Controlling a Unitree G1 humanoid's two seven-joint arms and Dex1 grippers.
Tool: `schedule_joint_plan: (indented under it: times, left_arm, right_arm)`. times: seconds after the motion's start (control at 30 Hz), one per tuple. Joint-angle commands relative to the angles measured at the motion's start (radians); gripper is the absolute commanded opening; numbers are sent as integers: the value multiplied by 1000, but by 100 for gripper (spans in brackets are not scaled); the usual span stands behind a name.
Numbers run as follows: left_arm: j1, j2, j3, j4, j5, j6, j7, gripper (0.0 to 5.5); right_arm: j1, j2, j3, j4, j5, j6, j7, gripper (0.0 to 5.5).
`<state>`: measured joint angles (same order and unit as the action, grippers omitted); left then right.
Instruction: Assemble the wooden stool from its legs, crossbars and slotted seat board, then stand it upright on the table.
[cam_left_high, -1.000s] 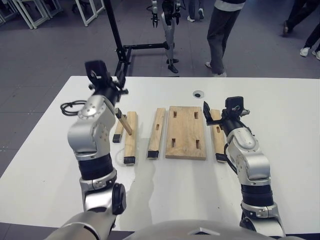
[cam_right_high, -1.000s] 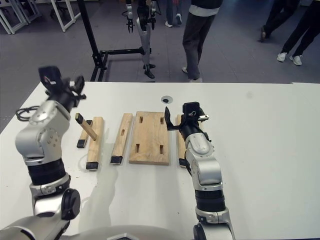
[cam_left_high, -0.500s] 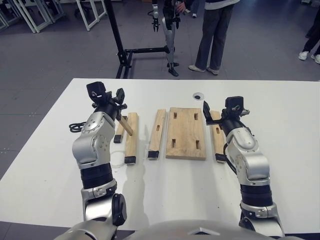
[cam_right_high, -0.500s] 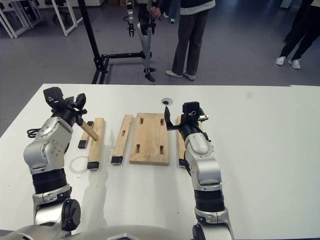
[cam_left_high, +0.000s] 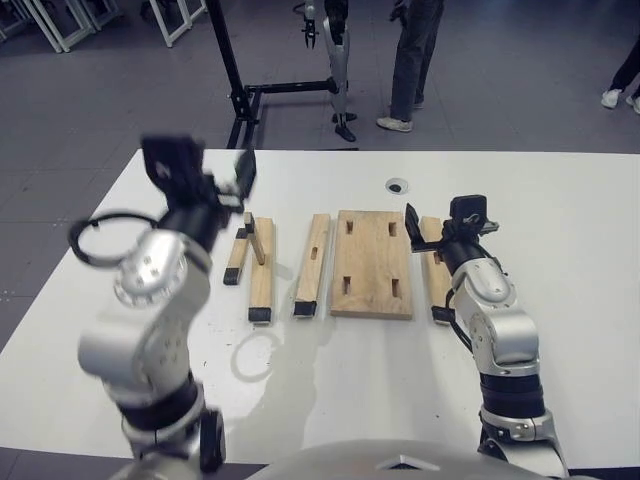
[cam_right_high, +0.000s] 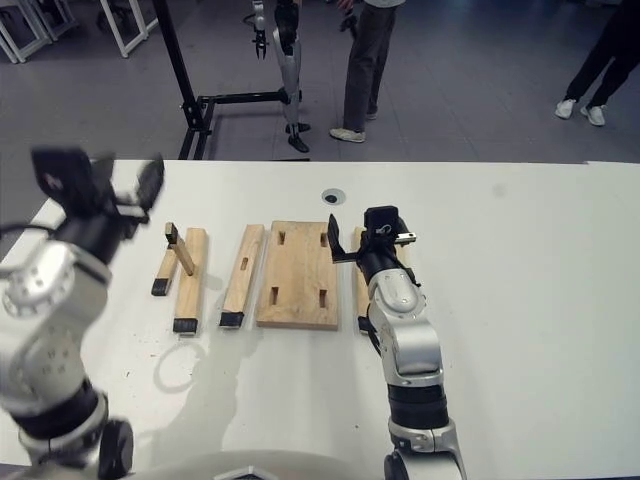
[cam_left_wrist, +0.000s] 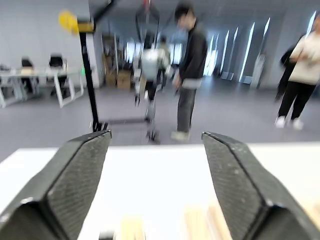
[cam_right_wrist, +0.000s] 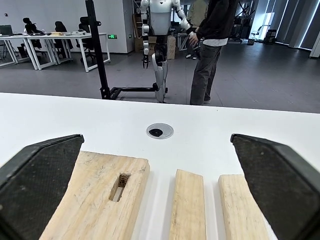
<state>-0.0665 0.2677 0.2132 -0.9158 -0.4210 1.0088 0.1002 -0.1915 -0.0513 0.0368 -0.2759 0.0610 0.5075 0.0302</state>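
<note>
The slotted seat board (cam_left_high: 372, 264) lies flat mid-table. Left of it lie one leg (cam_left_high: 313, 264), a second leg (cam_left_high: 262, 275) with a short crossbar (cam_left_high: 255, 238) standing up from it, and a small dark-tipped piece (cam_left_high: 237, 258). Two more wooden pieces (cam_left_high: 435, 268) lie right of the board. My left gripper (cam_left_high: 208, 172) hangs open above the table's far left, clear of the wood; its fingers (cam_left_wrist: 75, 185) hold nothing. My right gripper (cam_left_high: 440, 226) stands open well above the right pieces.
A round cable hole (cam_left_high: 397, 186) sits in the table behind the board. A black cable loop (cam_left_high: 95, 235) hangs by my left arm. Behind the table stand a black frame (cam_left_high: 245, 95) and a hung robot (cam_left_high: 335, 40). The table's front and right are bare.
My left arm has lifted up and back from the leftmost pieces, its gripper now higher and closer to the camera. The right arm and the wooden parts have kept still.
</note>
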Motion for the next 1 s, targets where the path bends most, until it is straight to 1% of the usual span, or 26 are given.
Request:
schedule_joint_plan:
  times: [0.03, 0.13, 0.23, 0.37, 0.53, 0.6, 0.73, 0.8, 0.93, 1.0]
  left_arm:
    - [362, -58, -122, -101, 91, -8, 71, 418]
    - [443, -124, -129, 14, 84, 13, 57, 418]
    - [420, -112, -167, 192, 90, 13, 0, 418]
    - [420, -87, -216, 322, 150, -45, -24, 418]
    - [361, -107, -235, 519, 204, -148, -31, 418]
    - [339, -138, -207, 565, 192, -172, -33, 386]
    - [361, -197, -165, 603, 166, -178, -40, 312]
    - [369, -188, -167, 626, 181, -190, -54, 276]
    - [379, -139, -215, 670, 242, -253, -87, 209]
    - [382, -120, -235, 694, 269, -304, -104, 204]
  right_arm:
    - [26, -11, -2, -27, -7, 31, 2, 550]
    - [22, -15, 1, -27, -6, 37, 8, 550]
    - [15, -16, 5, -22, -6, 39, 12, 550]
    - [9, -17, 7, -22, -5, 42, 17, 550]
    - [1, -13, 15, -19, -7, 47, 22, 550]
    - [-11, -17, 14, -13, -6, 47, 26, 550]
    - [-19, -25, 5, -10, -7, 44, 28, 550]
    - [-20, -25, 3, -13, -6, 45, 26, 550]
    - [-39, -30, -1, -7, -3, 46, 26, 550]
    - [-47, -34, -7, -4, -1, 47, 28, 550]
